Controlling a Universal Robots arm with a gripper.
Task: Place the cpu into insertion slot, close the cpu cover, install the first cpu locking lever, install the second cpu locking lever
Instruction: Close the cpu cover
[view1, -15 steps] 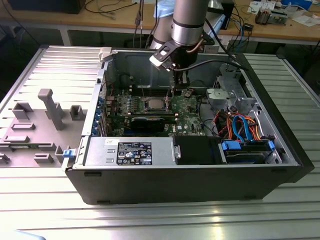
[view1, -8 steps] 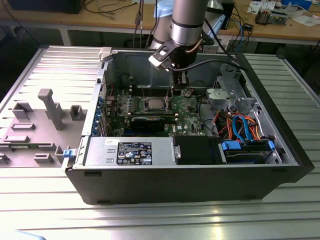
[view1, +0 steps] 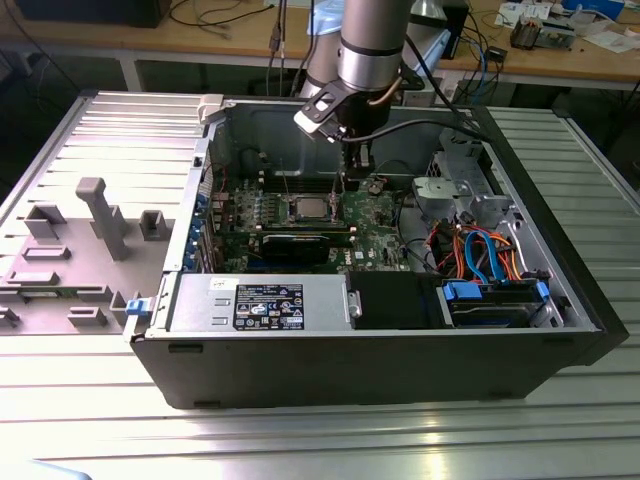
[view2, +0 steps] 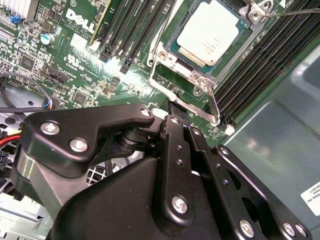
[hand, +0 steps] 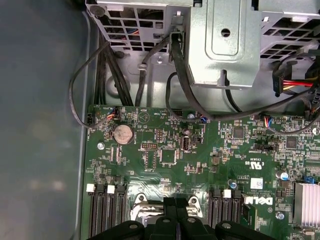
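A ribbed metal counter (view1: 300, 440) carries an open black computer case (view1: 350, 370), lying on its side. Behind it, a wooden counter (view1: 200, 40) is strewn with cables.

Inside the case, the cpu (view2: 212, 35) sits flat in the insertion slot (view2: 231, 61) with its dull silver top facing up. The slot is on the green motherboard (hand: 165, 170), toward the exterior view's left of the arm. The cpu cover (view2: 200, 80) stands open beside the chip as a silver frame with screw heads at the slot's corners. A flat silver strip forms one side of the cover. A thin wire lever (view2: 292, 12) crosses the far corner of the slot.

The tool (view2: 176, 107) hangs just beside the slot's edge, close to the open cover. I cannot tell whether it touches the cover. In the first wrist view the tool (hand: 176, 204) has its black fingers (hand: 169, 207) drawn together, with nothing visible between them.

Long black memory slots (view2: 260, 65) flank the socket on both sides. A round coin battery (hand: 123, 134) sits further out on the board, and a finned heatsink (hand: 306, 202) is near the board's edge. Black cables (hand: 180, 70) loop from the board up to a grey metal drive cage (hand: 225, 40).

In the exterior view the arm (view1: 375, 40) comes down into the case from above. A long black graphics card (view1: 300, 243) lies in front of the socket. A power supply (view1: 262, 303) with a dark label fills the near wall, and a blue-tabbed drive bay (view1: 490, 300) sits at the exterior view's right. A grey plastic fixture (view1: 100, 215) rests on the counter to the exterior view's left of the case.
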